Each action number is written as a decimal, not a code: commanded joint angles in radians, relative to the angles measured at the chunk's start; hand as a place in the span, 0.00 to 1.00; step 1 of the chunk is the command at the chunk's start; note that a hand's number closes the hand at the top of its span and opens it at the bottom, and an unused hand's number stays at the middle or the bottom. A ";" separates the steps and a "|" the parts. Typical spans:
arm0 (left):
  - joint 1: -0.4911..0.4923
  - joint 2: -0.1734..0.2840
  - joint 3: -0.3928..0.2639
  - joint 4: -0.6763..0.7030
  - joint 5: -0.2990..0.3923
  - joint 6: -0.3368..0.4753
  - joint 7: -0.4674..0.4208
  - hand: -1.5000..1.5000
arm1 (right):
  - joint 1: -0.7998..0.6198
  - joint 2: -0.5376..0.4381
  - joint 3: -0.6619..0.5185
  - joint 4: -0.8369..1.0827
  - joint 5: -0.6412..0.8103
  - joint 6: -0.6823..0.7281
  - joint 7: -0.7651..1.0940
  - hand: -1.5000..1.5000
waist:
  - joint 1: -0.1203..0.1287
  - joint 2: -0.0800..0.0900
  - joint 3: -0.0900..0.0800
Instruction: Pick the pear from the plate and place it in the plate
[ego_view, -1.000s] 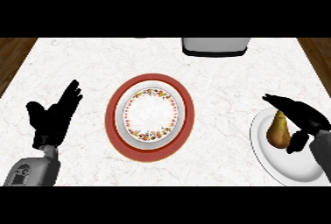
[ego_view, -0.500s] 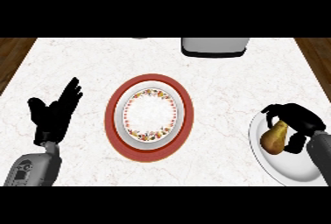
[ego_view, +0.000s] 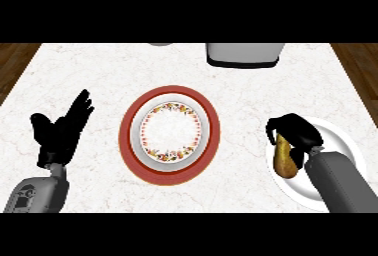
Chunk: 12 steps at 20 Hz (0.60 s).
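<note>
Here the right hand (ego_view: 295, 131) is curling its black fingers over the upper end of the pear (ego_view: 285, 160), closing round the fruit, with the grey forearm running down toward the lower right edge of the view. The pear is held in the right hand at the left rim of the white plate (ego_view: 345, 150) at the right side of the counter, its narrow end pointing up under the hand and its wider brown end pointing down, so it is not yet lifted clear as far as the view is telling. Out to the left, in the middle of the counter, the patterned plate (ego_view: 171, 131) is sitting on a red plate (ego_view: 170, 176), which is showing as a broad ring around it; both are standing well apart from the pear. Further left, the left hand (ego_view: 60, 131) is resting open, fingers straight and pointing up, holding nothing. At the far edge of the white marble counter (ego_view: 103, 70) a grey appliance (ego_view: 244, 54) is standing, partly cut off
</note>
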 joint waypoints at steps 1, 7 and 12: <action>-0.016 -0.009 -0.026 0.001 -0.007 -0.015 -0.001 0.50 | -0.045 0.319 0.103 -0.057 -0.006 -0.010 0.155 1.00 | 0.071 0.013 0.025; -0.024 -0.037 -0.056 0.011 -0.009 -0.021 0.000 0.50 | -0.103 0.331 0.214 -0.206 -0.062 -0.165 0.379 1.00 | 0.110 0.002 0.031; -0.031 -0.022 -0.059 0.021 -0.014 -0.035 0.008 0.50 | -0.190 0.335 0.295 -0.331 -0.009 -0.367 0.653 1.00 | 0.103 -0.009 0.027</action>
